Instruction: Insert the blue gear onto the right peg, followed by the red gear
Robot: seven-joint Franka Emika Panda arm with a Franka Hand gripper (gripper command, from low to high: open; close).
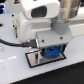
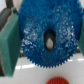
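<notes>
Your arm fills most of the exterior view, reaching down over the grey black-edged plate [image 1: 36,59] on the white table [image 1: 12,67]. The gripper [image 1: 51,52] is clamped on the blue gear [image 1: 52,52], which hangs just above the plate. In the wrist view the blue gear [image 2: 49,35] sits between the fingers [image 2: 9,40], and you can see a pale surface through its centre hole; I cannot tell whether the right peg is lined up there, since no peg shows clearly in either view. So judge the first step as in hand but not finished: the gear is carried, not yet seated. The red gear [image 2: 57,80] lies on the table, untouched and waiting its turn, so the second half remains.
</notes>
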